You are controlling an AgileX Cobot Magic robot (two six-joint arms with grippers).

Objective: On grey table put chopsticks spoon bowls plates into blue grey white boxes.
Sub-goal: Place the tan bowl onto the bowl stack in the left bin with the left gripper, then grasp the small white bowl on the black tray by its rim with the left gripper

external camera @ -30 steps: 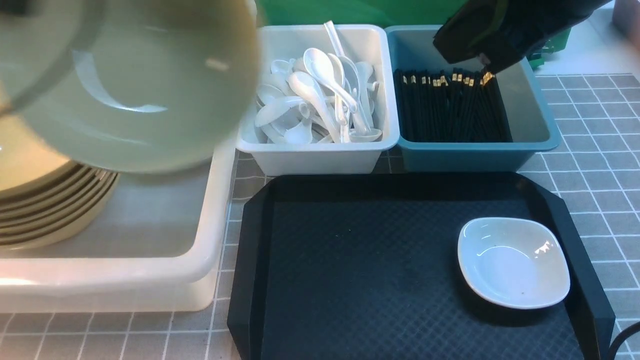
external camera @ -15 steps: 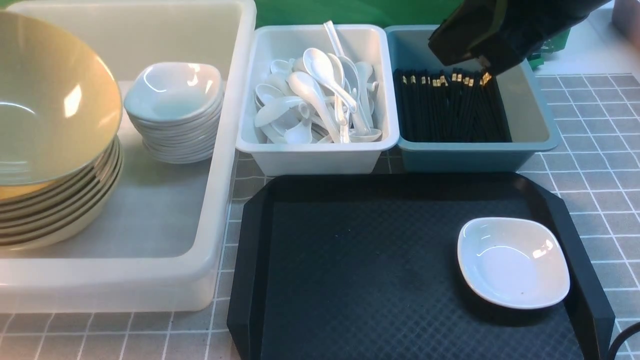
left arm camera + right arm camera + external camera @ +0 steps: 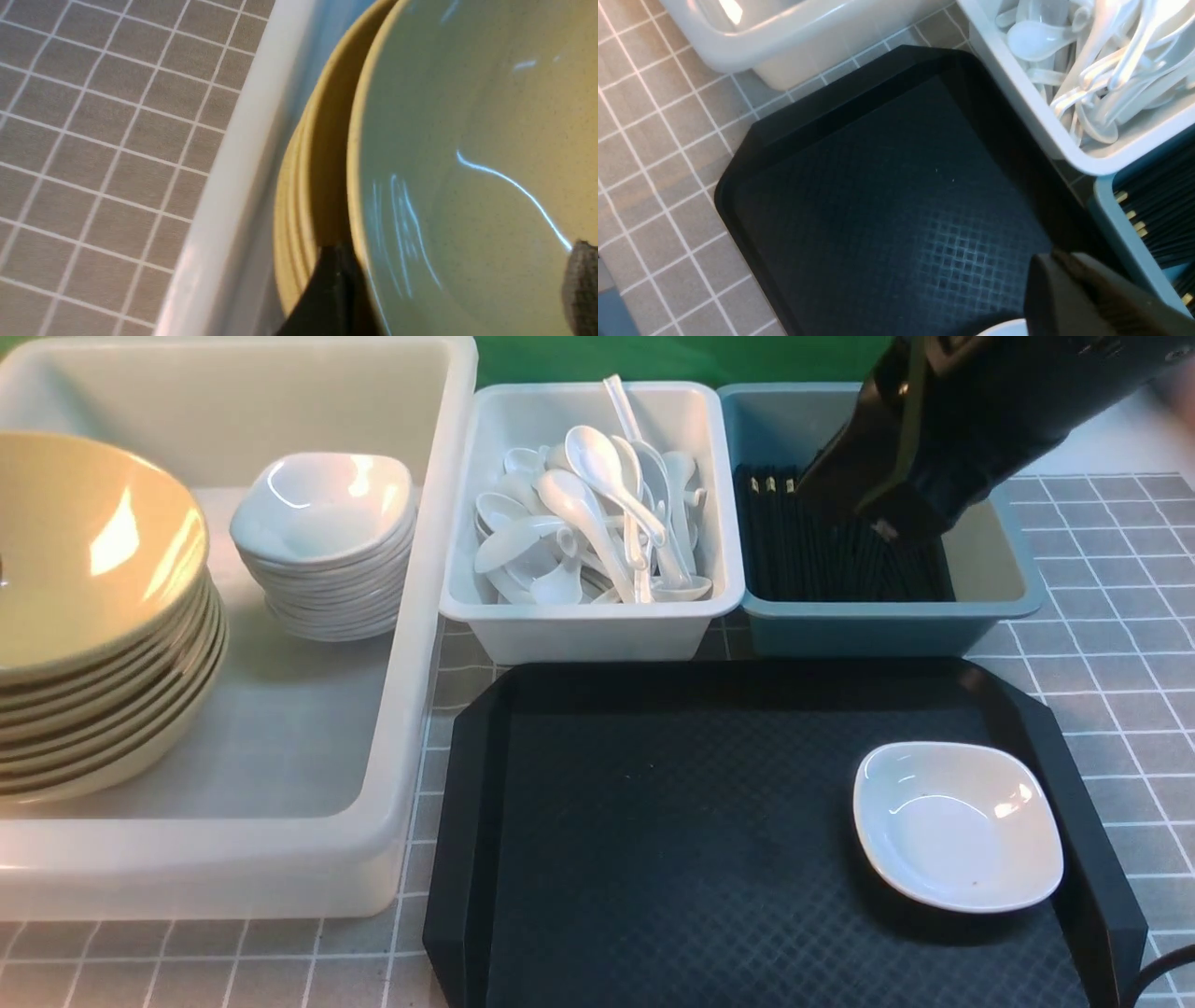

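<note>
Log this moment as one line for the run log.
left gripper: open, astride top bowl rim | right gripper: over blue box, grip unclear | plate on black tray

A black textured tray (image 3: 672, 840) lies flat, green backdrop (image 3: 653, 357) behind.

The right arm (image 3: 1008, 401) is cased in glossy black, a broad, angular housing that narrows to a blunt wedge. An olive-green strip runs down the casing along one seam. A small pale fleck sits near the wedge's tip, too small to identify.

In the right wrist view its jaws show as a matt black, bevelled block with a thin lighter line along one edge. A black cable (image 3: 1162, 975) curves in by the surface's near right corner.

In the left wrist view the left arm's jaws show as two parts. One is a black wedge-shaped finger (image 3: 332, 294) tapering to a narrow top. The other is a grey finger pad (image 3: 583, 284) with a fine woven-looking texture, partly cut off by the frame.
</note>
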